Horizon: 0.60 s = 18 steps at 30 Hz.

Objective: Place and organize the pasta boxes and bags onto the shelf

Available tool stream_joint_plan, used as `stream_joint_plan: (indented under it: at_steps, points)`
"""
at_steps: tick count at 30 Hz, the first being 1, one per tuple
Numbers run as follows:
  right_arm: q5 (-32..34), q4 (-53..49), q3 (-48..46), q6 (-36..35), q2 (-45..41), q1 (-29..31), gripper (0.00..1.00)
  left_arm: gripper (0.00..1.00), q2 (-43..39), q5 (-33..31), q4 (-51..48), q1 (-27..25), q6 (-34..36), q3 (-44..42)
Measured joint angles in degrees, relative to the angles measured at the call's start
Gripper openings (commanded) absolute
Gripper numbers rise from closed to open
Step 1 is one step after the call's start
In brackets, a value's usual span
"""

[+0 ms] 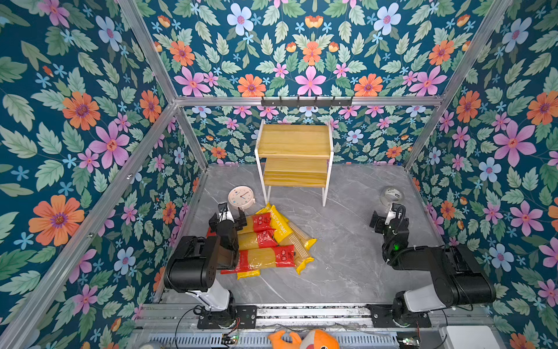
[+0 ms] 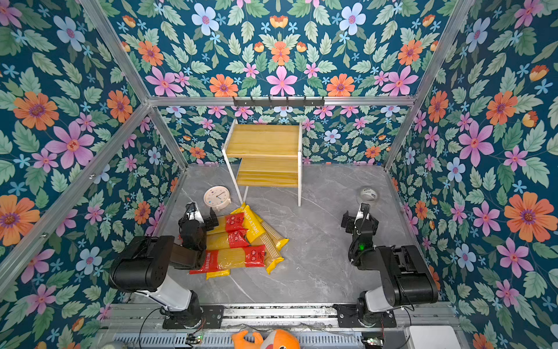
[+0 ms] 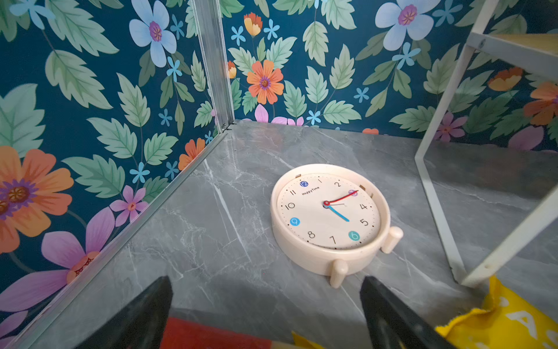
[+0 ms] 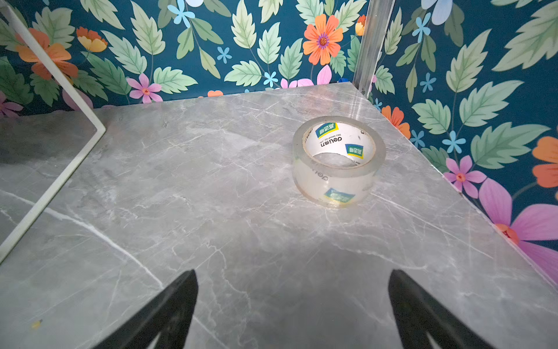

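At the back of the desk point(image 1: 347, 250), the shelf point(image 1: 294, 142) is standing with both of its slat boards bare, so I am judging the task as not yet started: no packet is resting on either tier. The pasta packets point(image 1: 271, 241) are all lying in one overlapping heap on the desk, in front of the shelf and toward my left side, with the red-ended ones lying across the yellow ones. Every packet is therefore waiting to be lifted and arranged. My left claw point(image 3: 265, 284) is hovering over the far end of that heap with its jaws spread wide, gripping nothing. In the left wrist view a red packet end point(image 3: 211, 335) is showing just beneath the jaws, and the clock point(image 3: 327, 211) is lying face up just beyond them. My left arm is folding low above the heap. My right claw point(image 4: 293, 275) is likewise standing wide apart and empty, hanging above bare desk well apart from the packets and pointing toward the tape roll point(image 4: 338, 157) near the desk's right edge.
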Motion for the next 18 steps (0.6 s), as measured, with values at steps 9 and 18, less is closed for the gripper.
stream_joint_plan:
  at_steps: [9,18]
  points:
    - [0.0,0.0,0.0,0.0,0.0,0.0,0.99,1.0,0.0,0.24,-0.09,0.0,0.17,0.02]
    - [-0.17,-0.59,0.76,0.52,-0.04,-1.14,0.99,1.0,0.0,0.26,-0.09,0.0,0.17,0.04]
